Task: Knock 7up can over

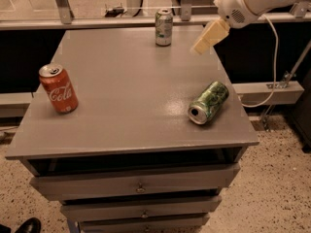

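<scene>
The 7up can point(164, 27), pale silver-white with green markings and a silver top, stands upright at the far edge of the grey table point(126, 96). My gripper point(200, 46), with cream-coloured fingers on a white arm, hangs above the table's far right part, to the right of the can and a little nearer the camera, apart from it.
A red Coca-Cola can point(59, 88) stands upright near the left edge. A darker green patterned can point(208, 102) lies on its side near the right front. The table has drawers below. A rail and glass panels run behind the far edge. A cable hangs at right.
</scene>
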Robot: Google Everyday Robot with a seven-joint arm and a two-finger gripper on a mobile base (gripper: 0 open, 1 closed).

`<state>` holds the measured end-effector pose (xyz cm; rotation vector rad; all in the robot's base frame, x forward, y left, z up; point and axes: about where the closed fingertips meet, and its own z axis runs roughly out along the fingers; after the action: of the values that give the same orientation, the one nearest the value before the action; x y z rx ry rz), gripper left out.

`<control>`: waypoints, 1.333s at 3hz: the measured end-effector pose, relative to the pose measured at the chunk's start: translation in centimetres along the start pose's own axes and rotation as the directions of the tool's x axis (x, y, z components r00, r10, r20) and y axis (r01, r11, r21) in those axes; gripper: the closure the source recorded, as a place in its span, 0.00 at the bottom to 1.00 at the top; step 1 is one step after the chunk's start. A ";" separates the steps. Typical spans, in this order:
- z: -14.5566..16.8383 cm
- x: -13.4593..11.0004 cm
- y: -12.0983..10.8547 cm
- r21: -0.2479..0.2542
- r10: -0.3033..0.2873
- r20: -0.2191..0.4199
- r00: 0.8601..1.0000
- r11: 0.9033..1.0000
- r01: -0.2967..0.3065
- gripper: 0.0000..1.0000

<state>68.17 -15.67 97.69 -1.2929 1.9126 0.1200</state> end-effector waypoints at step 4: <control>17.5 -4.2 -6.3 -0.042 0.278 0.301 0.912 0.960 -0.278 0.00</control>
<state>83.75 -7.04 90.92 -0.9300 1.8130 0.4389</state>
